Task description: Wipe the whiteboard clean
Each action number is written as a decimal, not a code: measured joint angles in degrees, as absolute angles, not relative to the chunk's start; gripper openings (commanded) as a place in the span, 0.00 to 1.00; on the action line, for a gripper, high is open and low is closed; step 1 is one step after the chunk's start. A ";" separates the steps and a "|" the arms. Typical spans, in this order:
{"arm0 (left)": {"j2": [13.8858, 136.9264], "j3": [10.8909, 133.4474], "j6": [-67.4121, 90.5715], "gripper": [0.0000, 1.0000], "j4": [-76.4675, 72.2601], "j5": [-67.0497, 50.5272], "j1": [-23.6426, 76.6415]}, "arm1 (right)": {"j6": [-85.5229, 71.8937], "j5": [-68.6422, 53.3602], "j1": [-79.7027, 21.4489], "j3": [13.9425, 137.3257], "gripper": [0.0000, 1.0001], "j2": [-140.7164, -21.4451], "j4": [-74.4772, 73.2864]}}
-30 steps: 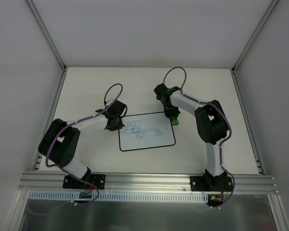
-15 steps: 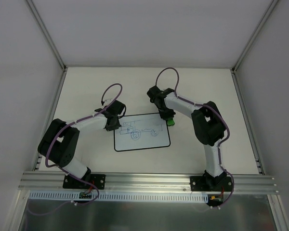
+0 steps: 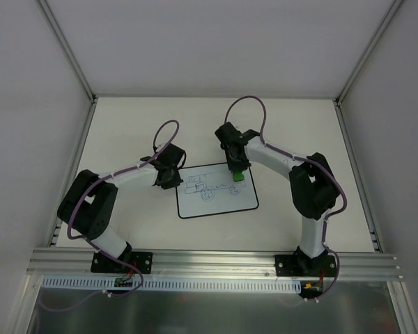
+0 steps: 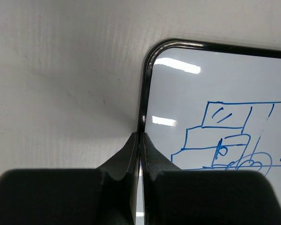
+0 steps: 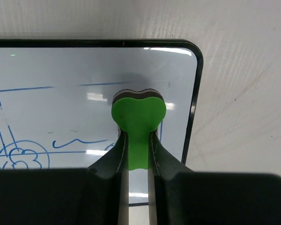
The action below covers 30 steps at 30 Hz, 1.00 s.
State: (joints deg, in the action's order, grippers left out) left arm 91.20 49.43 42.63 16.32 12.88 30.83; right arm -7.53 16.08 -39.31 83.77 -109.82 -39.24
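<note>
The whiteboard [image 3: 219, 198] lies flat on the table with blue line doodles on its upper half. My left gripper [image 3: 173, 178] is shut on the board's left edge, near its far left corner. In the left wrist view the gripper [image 4: 140, 136] pinches the black border of the whiteboard [image 4: 215, 75]. My right gripper [image 3: 237, 170] is shut on the green eraser [image 3: 237, 177] and holds it over the board's upper right part. In the right wrist view the gripper [image 5: 137, 137] grips the eraser [image 5: 138, 112] against the whiteboard [image 5: 61, 65], close to its right border.
The table [image 3: 125, 125] is white, with grey walls and aluminium rails on three sides. The front rail [image 3: 216, 261] carries both arm bases. Purple cables loop above each wrist.
The board shifted left and then back right with my left gripper on its edge. My right gripper moved left, from beyond the board's right edge onto its upper right part.
</note>
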 measured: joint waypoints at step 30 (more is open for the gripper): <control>91.96 50.04 46.15 0.00 15.62 12.51 31.92 | -9.65 10.57 -41.89 90.35 0.00 -119.11 -36.49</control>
State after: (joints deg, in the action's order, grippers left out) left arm 91.96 50.04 46.15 15.62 12.51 31.92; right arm -9.65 10.57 -41.89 90.35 -119.11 -36.49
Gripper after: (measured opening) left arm 0.009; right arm 0.151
